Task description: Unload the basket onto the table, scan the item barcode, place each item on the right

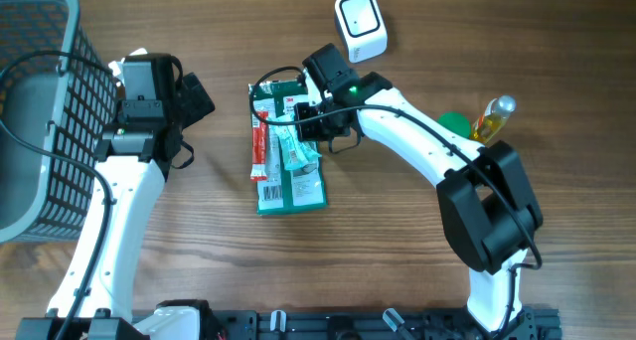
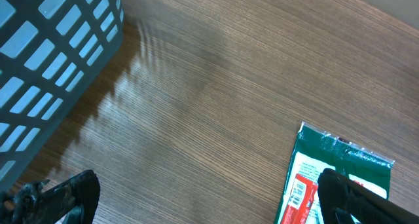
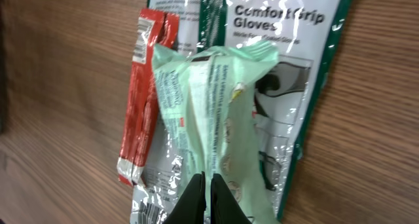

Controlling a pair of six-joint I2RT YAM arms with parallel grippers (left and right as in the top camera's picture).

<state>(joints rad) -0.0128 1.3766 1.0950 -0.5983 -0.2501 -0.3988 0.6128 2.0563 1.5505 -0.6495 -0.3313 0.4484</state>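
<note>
right gripper, jaws clamped on green packet, should lift it clear, barcode toward scanner; left gripper jaws apart.

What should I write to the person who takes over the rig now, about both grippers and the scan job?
Left gripper: jaws open, holding nothing, beside the basket.
Right gripper: jaws shut on the mint-green packet, over the gloves pack and red packet.
Done: packet gripped.
Left: bring it to the white scanner and show its barcode.
</note>
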